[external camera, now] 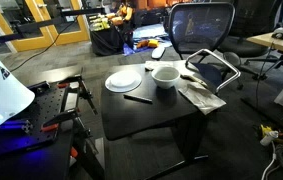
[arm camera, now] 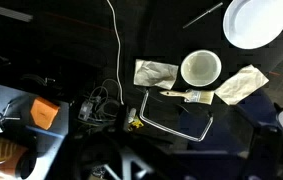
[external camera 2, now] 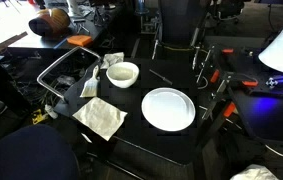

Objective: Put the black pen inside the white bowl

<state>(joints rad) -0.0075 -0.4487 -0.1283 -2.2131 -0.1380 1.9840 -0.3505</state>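
Note:
The black pen (external camera: 137,97) lies flat on the black table (external camera: 151,115), in front of and between the plate and the white bowl (external camera: 165,75). In an exterior view the pen (external camera 2: 161,77) lies just beside the bowl (external camera 2: 123,73). In the wrist view the pen (arm camera: 203,14) is at the top and the bowl (arm camera: 200,69) is empty, seen from far above. My gripper (arm camera: 176,170) shows only as dim dark fingers at the bottom edge. They look apart with nothing between them, high above the table and far from the pen.
A flat white plate (external camera: 123,80) (external camera 2: 168,108) sits next to the bowl. Crumpled paper napkins (external camera 2: 101,117) (arm camera: 239,84) and a paintbrush (arm camera: 186,96) lie by the bowl. A metal chair frame (arm camera: 176,118) stands past the table edge. Cables and clutter cover the floor.

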